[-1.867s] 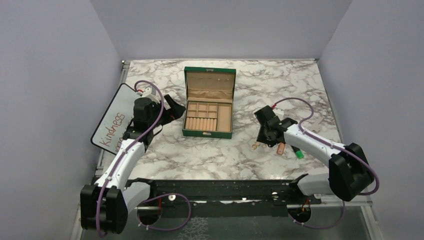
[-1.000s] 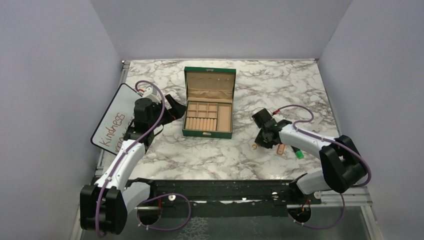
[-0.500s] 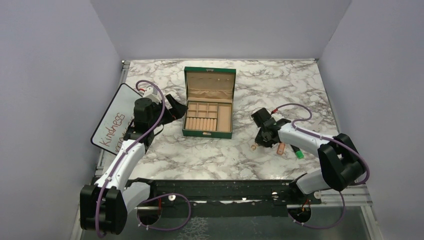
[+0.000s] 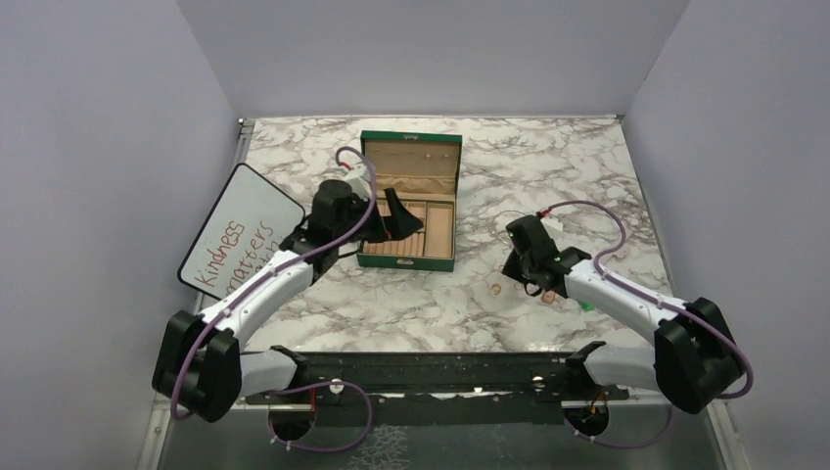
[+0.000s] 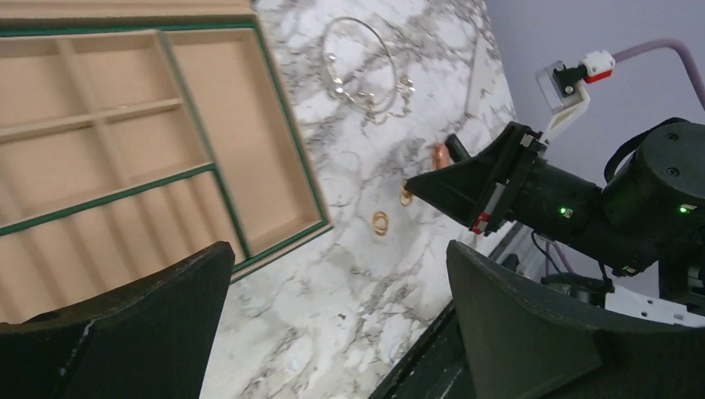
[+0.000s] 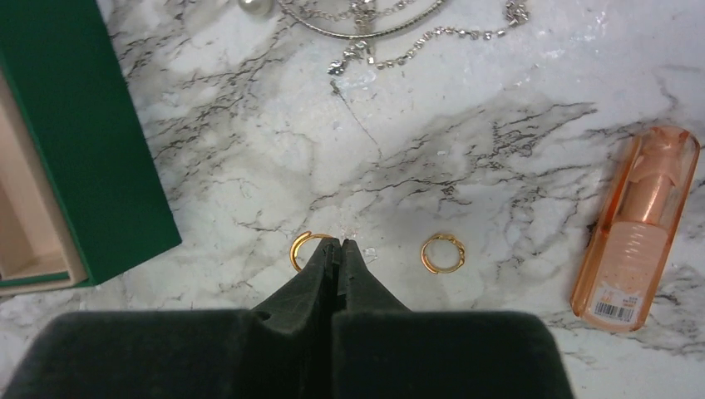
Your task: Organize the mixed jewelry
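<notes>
The green jewelry box (image 4: 406, 211) stands open, and its tan compartments (image 5: 125, 141) show in the left wrist view. My left gripper (image 4: 396, 220) is open and empty, above the box. A thin wire necklace loop with a chain (image 6: 366, 21) (image 5: 362, 71) lies right of the box. Two tiny gold rings (image 6: 298, 249) (image 6: 442, 253) lie on the marble, and both show in the left wrist view (image 5: 381, 222) (image 5: 406, 197). My right gripper (image 6: 339, 243) (image 4: 521, 272) is shut just above them. Its tips cover the left ring's right edge.
A small orange bottle (image 6: 640, 229) lies right of the rings. A green-capped highlighter (image 4: 585, 305) lies beside the right arm. A white "Kindness matters" sign (image 4: 240, 230) lies at the left edge. The box's green side wall (image 6: 83, 141) is left of the right gripper.
My left arm has swung right, from the sign to over the box. My right gripper has shifted slightly over the rings. The rings have not moved.
</notes>
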Controlling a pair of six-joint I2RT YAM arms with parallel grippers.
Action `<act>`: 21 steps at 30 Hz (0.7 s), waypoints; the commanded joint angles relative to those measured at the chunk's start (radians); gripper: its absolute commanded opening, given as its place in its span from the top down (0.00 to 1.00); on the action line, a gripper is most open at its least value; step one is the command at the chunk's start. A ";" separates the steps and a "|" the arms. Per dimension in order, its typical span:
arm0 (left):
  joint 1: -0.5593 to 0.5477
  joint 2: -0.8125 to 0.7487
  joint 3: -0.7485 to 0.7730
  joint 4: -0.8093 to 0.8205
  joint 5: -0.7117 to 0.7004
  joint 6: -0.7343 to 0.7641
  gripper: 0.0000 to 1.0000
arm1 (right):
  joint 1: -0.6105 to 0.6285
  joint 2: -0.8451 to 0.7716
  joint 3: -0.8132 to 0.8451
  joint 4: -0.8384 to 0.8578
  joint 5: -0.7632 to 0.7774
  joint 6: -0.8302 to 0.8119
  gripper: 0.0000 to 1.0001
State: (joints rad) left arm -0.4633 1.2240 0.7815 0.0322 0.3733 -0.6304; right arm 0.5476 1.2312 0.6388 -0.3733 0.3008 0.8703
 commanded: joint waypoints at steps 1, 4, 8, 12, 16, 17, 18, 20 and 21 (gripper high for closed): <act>-0.118 0.135 0.085 0.059 0.031 -0.099 0.02 | -0.006 -0.110 -0.082 0.203 -0.082 -0.150 0.99; -0.185 0.219 0.120 0.124 0.075 -0.168 0.10 | -0.006 -0.175 -0.129 0.305 -0.190 -0.233 0.99; -0.245 0.320 0.148 0.217 0.104 -0.246 0.34 | -0.006 -0.228 -0.162 0.408 -0.345 -0.299 0.99; -0.286 0.403 0.172 0.253 0.100 -0.308 0.51 | -0.006 -0.245 -0.169 0.452 -0.432 -0.310 0.99; -0.317 0.461 0.198 0.253 0.088 -0.321 0.54 | -0.006 -0.243 -0.166 0.458 -0.456 -0.312 0.99; -0.322 0.467 0.199 0.253 0.080 -0.323 0.56 | -0.006 -0.243 -0.165 0.457 -0.456 -0.313 0.99; -0.324 0.471 0.197 0.253 0.074 -0.322 0.58 | -0.006 -0.242 -0.164 0.456 -0.455 -0.315 0.99; -0.325 0.475 0.193 0.253 0.068 -0.319 0.64 | -0.006 -0.240 -0.163 0.457 -0.461 -0.315 0.99; -0.324 0.477 0.192 0.253 0.065 -0.314 0.68 | -0.006 -0.239 -0.164 0.459 -0.465 -0.315 0.99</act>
State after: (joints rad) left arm -0.7815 1.6936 0.9527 0.2436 0.4454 -0.9325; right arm 0.5438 1.0004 0.4820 0.0376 -0.1108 0.5747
